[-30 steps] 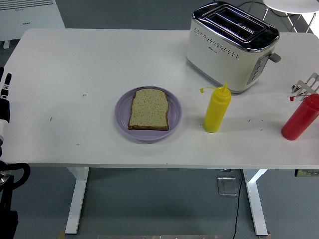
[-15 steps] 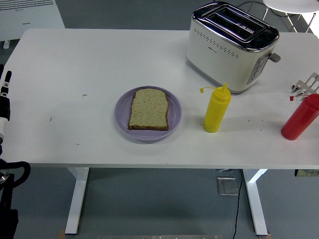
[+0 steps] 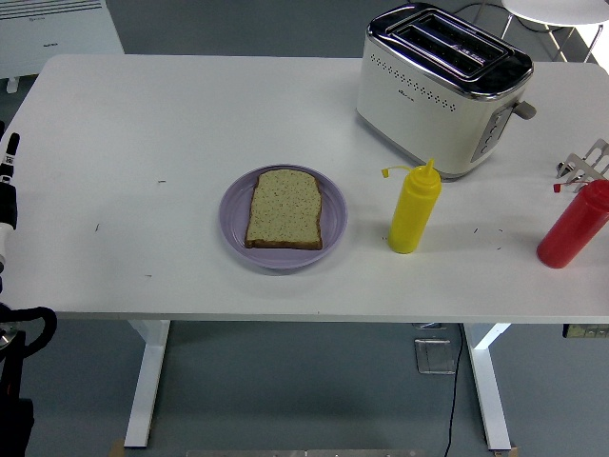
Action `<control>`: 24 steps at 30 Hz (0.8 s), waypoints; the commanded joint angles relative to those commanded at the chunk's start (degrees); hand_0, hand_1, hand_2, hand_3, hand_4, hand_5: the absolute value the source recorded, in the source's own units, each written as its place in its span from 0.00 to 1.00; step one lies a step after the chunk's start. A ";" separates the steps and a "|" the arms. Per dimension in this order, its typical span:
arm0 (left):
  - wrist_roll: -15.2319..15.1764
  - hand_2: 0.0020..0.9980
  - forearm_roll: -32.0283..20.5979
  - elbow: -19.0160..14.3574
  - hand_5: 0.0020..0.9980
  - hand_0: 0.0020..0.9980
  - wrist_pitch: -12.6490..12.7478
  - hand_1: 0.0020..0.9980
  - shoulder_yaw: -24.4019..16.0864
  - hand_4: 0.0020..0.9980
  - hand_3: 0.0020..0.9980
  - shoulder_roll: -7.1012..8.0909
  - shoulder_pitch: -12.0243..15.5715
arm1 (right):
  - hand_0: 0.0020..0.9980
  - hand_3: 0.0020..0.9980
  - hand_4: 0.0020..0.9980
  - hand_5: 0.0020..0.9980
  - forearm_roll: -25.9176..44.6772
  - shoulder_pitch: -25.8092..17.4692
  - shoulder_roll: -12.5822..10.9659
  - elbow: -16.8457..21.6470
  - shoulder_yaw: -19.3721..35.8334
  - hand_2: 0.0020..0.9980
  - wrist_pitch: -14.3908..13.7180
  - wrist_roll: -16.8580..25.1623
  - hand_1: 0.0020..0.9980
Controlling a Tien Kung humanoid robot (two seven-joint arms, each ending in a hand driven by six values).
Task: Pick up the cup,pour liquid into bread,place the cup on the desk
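Observation:
No cup is in view. A yellow squeeze bottle [image 3: 414, 211] stands upright on the white table [image 3: 143, 124], right of a purple plate [image 3: 233, 205] that holds one slice of bread [image 3: 284, 208]. A red squeeze bottle [image 3: 572, 227] stands upright at the right edge. A silver metal object shows at the right edge, just above and behind the red bottle; I cannot tell if it touches it. My left arm [image 3: 8, 181] rests at the left edge, far from the plate.
A white and chrome toaster [image 3: 440, 88] stands at the back right, behind the yellow bottle. A white heater [image 3: 57, 33] is on the floor beyond the table's far left corner. A chair base shows at the top right.
My left arm has barely moved. Nothing on the table has moved.

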 joint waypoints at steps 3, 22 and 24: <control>0.01 0.78 0.01 0.02 1.00 0.80 0.00 0.77 0.04 0.46 0.74 -0.02 -0.01 | 0.77 0.65 0.50 0.51 0.14 -0.05 0.05 -0.04 -0.09 0.69 -0.21 0.07 0.69; 0.01 0.78 -0.03 0.06 1.00 0.80 0.03 0.77 0.39 0.46 0.75 0.08 -0.02 | 0.76 0.64 0.47 0.48 0.46 -0.03 -0.03 0.39 0.06 0.68 -0.37 0.07 0.68; 0.02 0.78 -0.02 0.07 1.00 0.80 0.03 0.77 0.55 0.46 0.75 0.09 -0.03 | 0.76 0.64 0.47 0.48 0.49 -0.04 -0.05 0.40 0.08 0.68 -0.39 0.06 0.68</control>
